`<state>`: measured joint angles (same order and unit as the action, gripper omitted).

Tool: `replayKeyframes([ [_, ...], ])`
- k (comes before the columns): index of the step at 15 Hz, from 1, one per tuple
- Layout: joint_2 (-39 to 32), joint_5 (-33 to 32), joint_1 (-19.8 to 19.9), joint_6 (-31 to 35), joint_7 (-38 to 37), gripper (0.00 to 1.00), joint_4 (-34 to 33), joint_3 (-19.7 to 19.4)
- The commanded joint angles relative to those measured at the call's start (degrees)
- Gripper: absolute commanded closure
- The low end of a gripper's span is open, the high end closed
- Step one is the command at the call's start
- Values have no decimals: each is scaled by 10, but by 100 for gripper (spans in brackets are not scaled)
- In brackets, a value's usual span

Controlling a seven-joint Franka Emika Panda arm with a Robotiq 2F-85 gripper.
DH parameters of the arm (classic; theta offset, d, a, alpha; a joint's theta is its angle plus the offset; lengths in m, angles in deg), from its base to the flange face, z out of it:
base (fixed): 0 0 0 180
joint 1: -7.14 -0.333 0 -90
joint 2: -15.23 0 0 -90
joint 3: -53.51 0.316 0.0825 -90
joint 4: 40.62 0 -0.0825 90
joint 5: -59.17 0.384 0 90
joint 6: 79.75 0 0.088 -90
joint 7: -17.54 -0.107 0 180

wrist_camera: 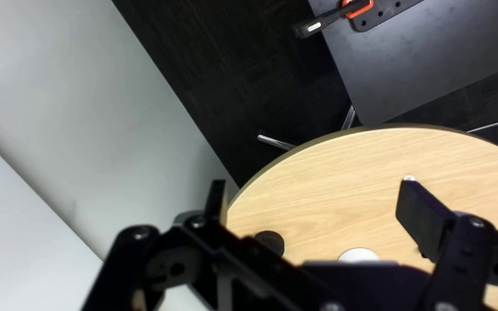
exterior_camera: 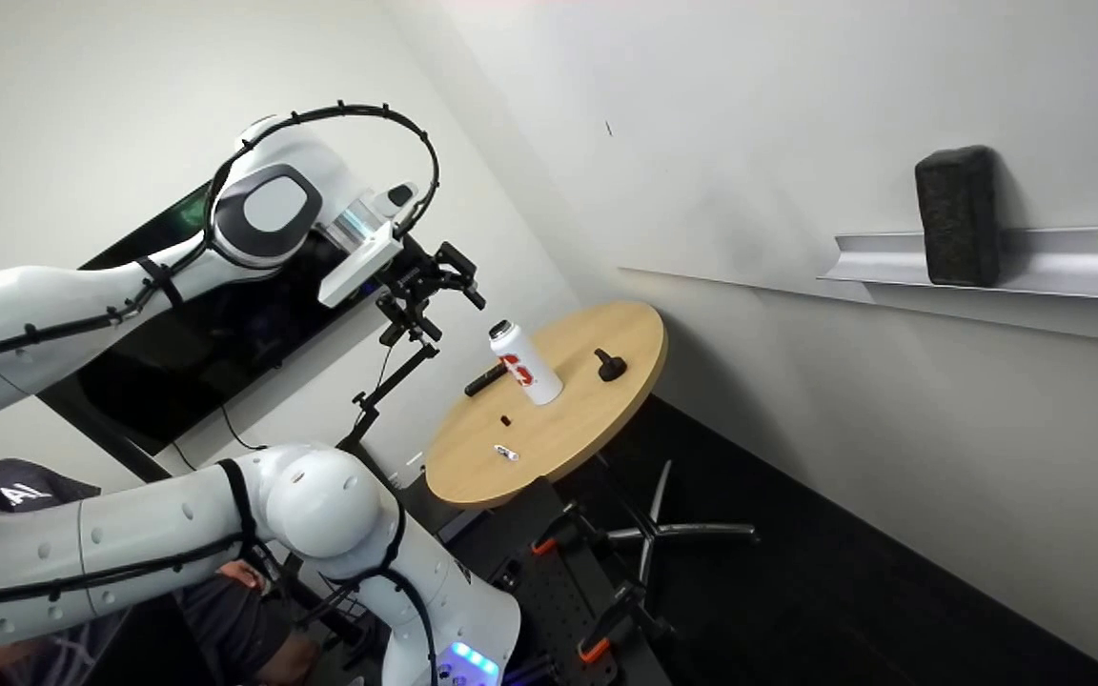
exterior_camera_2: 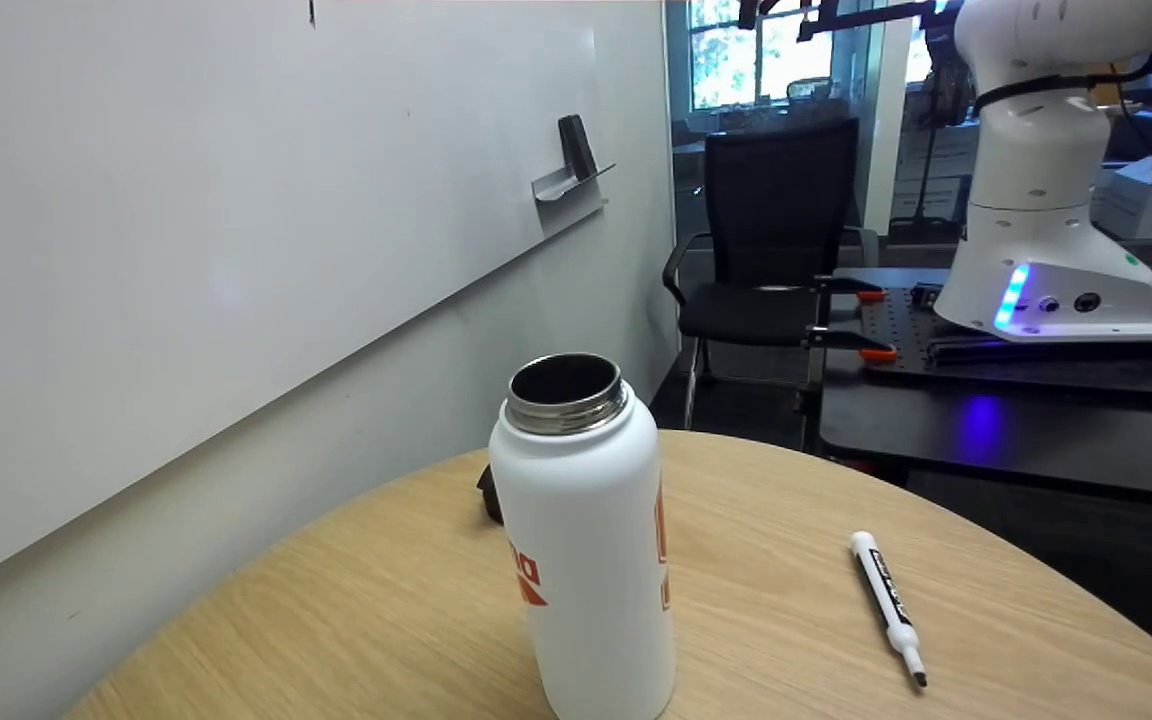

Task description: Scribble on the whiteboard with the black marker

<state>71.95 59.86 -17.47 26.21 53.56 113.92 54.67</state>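
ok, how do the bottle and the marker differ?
Pose: the bottle stands upright, the marker lies flat.
Size: the bottle is far longer and thicker than the marker.
Markings: the bottle is printed in red, the marker labelled in black.
Shared: both mostly white, both uncapped, both on the table.

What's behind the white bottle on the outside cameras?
In an exterior view, the white bottle partly covers a black lid; in an exterior view, a black rod reaches its edge, any remainder hidden.

Overexposed window [exterior_camera_2: 726,72], soft shadows, blurred gripper [wrist_camera: 313,196] in wrist view.
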Motion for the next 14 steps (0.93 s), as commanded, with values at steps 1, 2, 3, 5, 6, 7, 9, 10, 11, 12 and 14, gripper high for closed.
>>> replayKeyframes([
  [1,-67,-2,-37,18,31,0,-11,42],
  [2,-89,3,-49,30,36,0,-14,59],
  [3,-123,9,-64,50,36,0,-21,77],
  [5,-190,10,-89,90,45,0,-38,108],
  [6,-223,8,-103,112,51,0,-45,120],
  [7,-252,7,-116,134,59,0,-50,127],
  [9,-301,5,-140,176,85,0,-60,134],
  [10,-322,7,-152,199,102,0,-64,135],
  [11,-344,11,-163,226,121,0,-69,135],
  [12,-362,16,-173,249,145,0,-73,133],
  [14,-392,33,-189,305,199,0,-75,126],
])
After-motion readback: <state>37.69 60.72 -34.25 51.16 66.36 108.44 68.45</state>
